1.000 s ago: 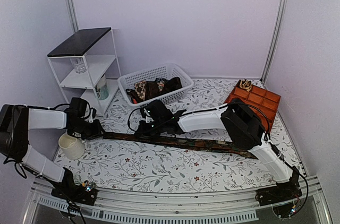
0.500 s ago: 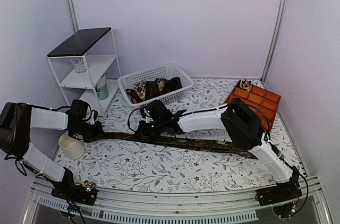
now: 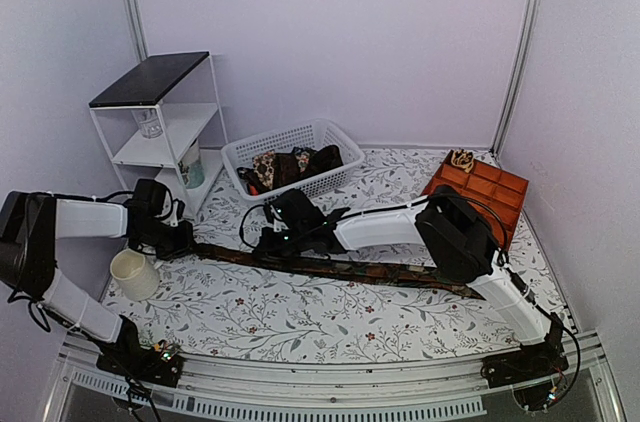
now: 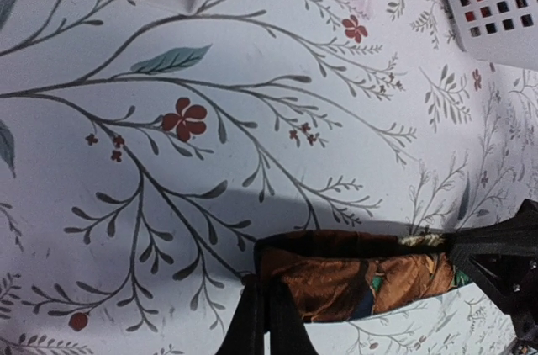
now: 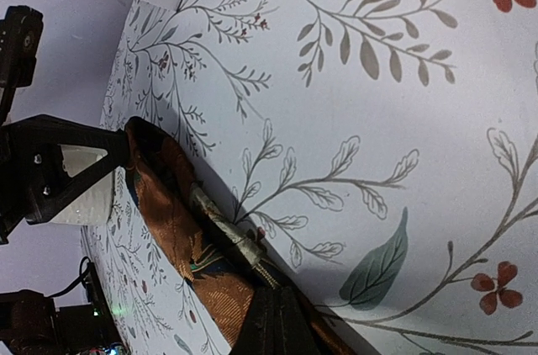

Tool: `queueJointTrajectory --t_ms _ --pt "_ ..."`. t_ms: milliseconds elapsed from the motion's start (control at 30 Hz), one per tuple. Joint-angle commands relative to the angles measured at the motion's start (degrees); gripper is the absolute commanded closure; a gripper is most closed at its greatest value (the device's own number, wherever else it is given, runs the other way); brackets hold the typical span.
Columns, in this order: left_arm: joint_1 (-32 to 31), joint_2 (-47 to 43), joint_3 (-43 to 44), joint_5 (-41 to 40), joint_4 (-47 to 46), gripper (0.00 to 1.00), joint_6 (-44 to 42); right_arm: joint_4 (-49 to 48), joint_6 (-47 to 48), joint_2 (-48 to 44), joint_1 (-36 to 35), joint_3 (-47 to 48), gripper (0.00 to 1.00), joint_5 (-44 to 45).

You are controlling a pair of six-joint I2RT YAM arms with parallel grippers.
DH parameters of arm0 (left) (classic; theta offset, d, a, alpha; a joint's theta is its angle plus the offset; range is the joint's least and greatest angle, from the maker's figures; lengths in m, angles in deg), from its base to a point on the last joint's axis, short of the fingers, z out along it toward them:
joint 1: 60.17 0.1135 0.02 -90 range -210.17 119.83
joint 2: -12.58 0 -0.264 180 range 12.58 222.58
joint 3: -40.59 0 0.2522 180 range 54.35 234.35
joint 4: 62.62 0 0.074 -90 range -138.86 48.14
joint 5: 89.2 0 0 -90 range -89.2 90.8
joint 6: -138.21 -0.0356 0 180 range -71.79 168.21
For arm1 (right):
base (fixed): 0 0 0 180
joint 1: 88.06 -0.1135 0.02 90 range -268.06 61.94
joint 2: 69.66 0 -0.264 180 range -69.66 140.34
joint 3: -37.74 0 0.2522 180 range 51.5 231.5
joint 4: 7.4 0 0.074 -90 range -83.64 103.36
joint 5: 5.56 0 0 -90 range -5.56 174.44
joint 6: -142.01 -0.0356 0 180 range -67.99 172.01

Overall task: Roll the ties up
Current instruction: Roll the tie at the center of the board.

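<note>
1. The tie (image 3: 350, 269) lay flat, stretched across the table (image 3: 300, 314). Its left end was pinched tight in the left claw (image 3: 183, 242). The right claw (image 3: 268, 242) was clamped on the same tie a little way along, near that end.
2. More ties (image 3: 290, 164) sat heaped in the basket (image 3: 320, 180). A tan roll (image 3: 462, 159) sat at the far corner of the tray (image 3: 490, 192).
3. Risk: both claws held a short stretch close together. If one twisted while the other dragged, the first turn would likely come out loose or skewed.
4. Risk: the cloth looked slick (a satin sheen showed in both wrist views), and each claw seemed to hold only a thin pinch. A sharp tug could pull the end free.
5. Risk: the long tail ran off to the right with nothing holding it. Rolling off-line would probably swing or bunch it instead of feeding it straight.
6. Risk: the cup (image 3: 133, 274) stood near the left claw, so a wide turn there could knock it over.
7. No brand, label or writing could be read anywhere. The tie showed only its rust and green print.
</note>
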Motion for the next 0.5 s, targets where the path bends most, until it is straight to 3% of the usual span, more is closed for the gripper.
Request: queueJointTrajectory --t_ms 0,467 --pt "-0.92 -1.59 2.00 -2.85 3.76 1.00 -1.66 -0.63 -0.85 -2.04 -0.98 0.83 1.00 -0.49" --pt "-1.37 -0.55 2.67 -6.06 6.64 1.00 -1.64 -3.52 -2.23 -4.85 -2.05 0.58 1.00 1.61"
